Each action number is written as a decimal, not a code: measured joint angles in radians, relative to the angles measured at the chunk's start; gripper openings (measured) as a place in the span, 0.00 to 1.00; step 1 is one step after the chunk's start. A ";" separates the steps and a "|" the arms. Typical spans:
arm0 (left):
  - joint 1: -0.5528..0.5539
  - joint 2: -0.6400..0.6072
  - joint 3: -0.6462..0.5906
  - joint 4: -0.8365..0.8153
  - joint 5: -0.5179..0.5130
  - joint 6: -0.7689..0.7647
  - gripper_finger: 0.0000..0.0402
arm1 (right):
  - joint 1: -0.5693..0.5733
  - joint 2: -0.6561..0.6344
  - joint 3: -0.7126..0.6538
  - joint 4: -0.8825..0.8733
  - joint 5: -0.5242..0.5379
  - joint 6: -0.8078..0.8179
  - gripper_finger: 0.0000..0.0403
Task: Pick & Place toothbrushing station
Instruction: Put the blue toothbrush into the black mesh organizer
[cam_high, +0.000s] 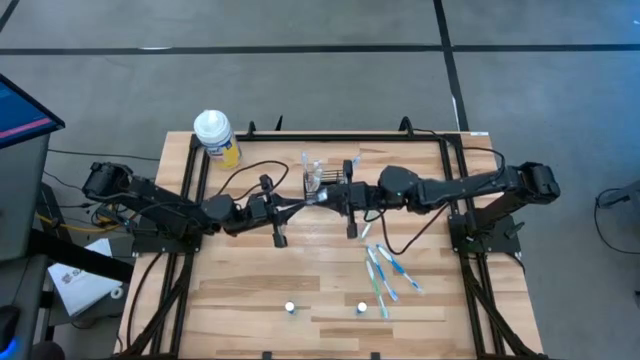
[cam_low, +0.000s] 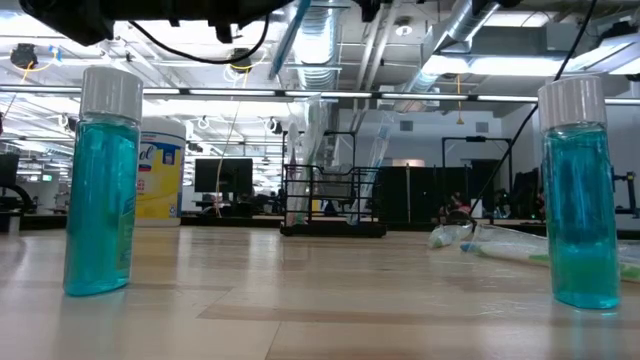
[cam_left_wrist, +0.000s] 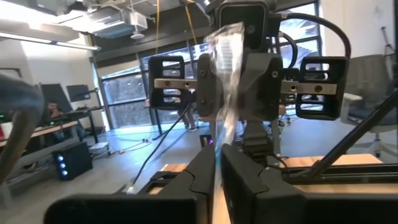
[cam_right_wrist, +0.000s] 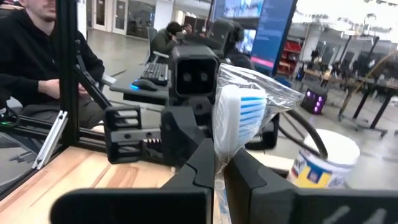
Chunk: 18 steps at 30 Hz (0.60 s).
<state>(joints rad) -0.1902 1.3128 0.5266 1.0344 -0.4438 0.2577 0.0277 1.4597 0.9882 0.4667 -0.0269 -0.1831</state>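
The black wire-mesh holder (cam_low: 335, 205) stands on the table's far middle (cam_high: 318, 180), with a clear wrapper (cam_low: 378, 150) rising from it. My two grippers meet just in front of it, fingers pointing at each other. My left gripper (cam_high: 300, 203) (cam_left_wrist: 217, 165) and my right gripper (cam_high: 328, 195) (cam_right_wrist: 217, 165) are both shut on one toothbrush in a clear wrapper (cam_right_wrist: 239, 115). It shows slanting at the top of the low view (cam_low: 293, 30), high above the table. My left gripper pinches a narrow part of the clear wrapper (cam_left_wrist: 219, 146) between its two fingers, coming level from the table's left. The wrapper (cam_left_wrist: 227, 50) runs on past the fingertips toward my right gripper, clear of the table. My right gripper pinches the wrapped toothbrush just below its blue-and-white bristle head (cam_right_wrist: 231, 140) between its two fingers, coming level from the table's right. The head stands up past the fingertips, clear of the table.
A white-capped yellow bottle (cam_high: 217, 137) stands at the far left. Two blue bottles (cam_high: 290, 308) (cam_high: 361, 308) stand near the front edge. Several wrapped toothbrushes (cam_high: 385, 275) lie right of the middle. People (cam_right_wrist: 37, 56) sit beyond the table.
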 joint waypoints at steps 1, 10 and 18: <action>0.000 0.000 0.000 0.000 -0.009 0.000 0.08 | -0.004 0.000 0.000 -0.005 0.000 0.000 0.01; -0.005 -0.001 0.000 -0.005 -0.036 0.000 0.22 | -0.023 -0.032 -0.001 -0.125 0.000 0.039 0.01; -0.041 -0.001 0.000 -0.009 -0.035 0.000 0.23 | -0.061 -0.098 -0.001 -0.276 0.027 0.053 0.01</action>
<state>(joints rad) -0.2307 1.3117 0.5266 1.0259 -0.4789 0.2577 -0.0332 1.3613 0.9871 0.1903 0.0006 -0.1299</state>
